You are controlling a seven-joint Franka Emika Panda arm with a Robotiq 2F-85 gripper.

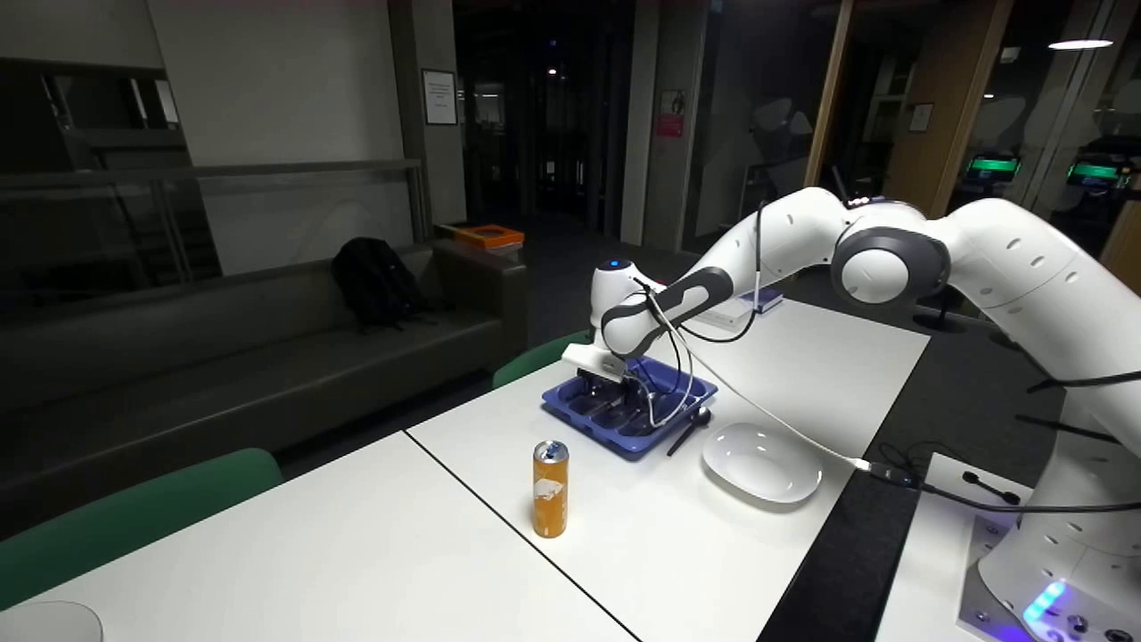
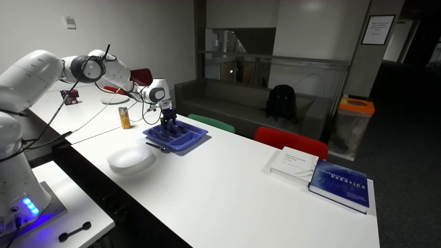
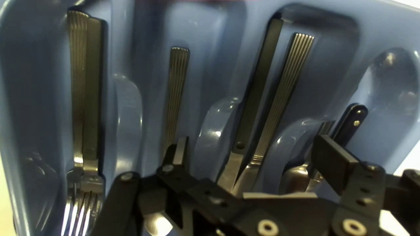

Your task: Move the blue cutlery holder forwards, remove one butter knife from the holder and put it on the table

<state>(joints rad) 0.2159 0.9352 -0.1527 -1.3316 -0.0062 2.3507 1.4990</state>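
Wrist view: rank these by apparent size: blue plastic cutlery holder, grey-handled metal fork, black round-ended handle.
1. Blue plastic cutlery holder
2. Grey-handled metal fork
3. Black round-ended handle, visible part only

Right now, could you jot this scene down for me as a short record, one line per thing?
cutlery holder: blue, on the white table
gripper: open, over the holder; touching or not, cannot tell
knives: two, side by side in one compartment, blades partly hidden
forks: at least two, in another compartment
dish: white, on the table
black spoon: on the table, between holder and dish
can: orange, standing upright
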